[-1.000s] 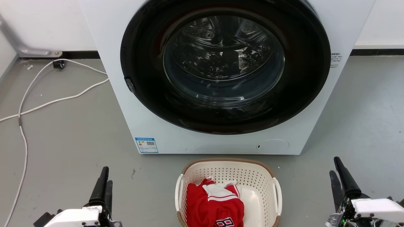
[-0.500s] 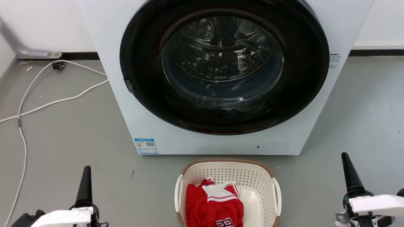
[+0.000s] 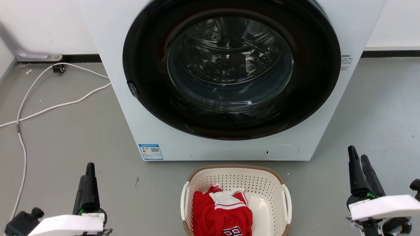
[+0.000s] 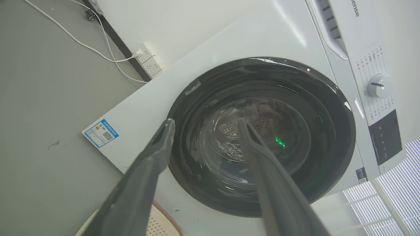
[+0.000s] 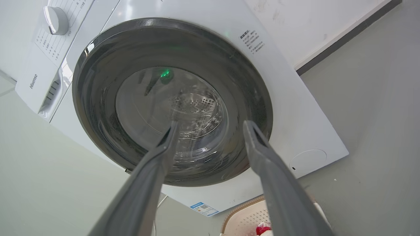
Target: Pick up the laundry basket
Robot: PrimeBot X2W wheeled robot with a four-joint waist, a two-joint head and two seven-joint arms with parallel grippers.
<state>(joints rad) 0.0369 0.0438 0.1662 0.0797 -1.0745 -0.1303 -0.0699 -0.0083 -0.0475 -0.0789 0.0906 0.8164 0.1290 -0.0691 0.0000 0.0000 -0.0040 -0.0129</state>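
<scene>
Perforated cream plastic basket, woven-look tan rim, is sitting on smooth grey floor, holding red cloth. Left fingers and right fingers are standing released.

Cutting laundry basket and red jersey off at head view's bottom edge; rendering sticker print illegibly small.

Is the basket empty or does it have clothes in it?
Not empty: the laundry basket holds a crumpled red-and-white jersey, filling its left side.
</scene>
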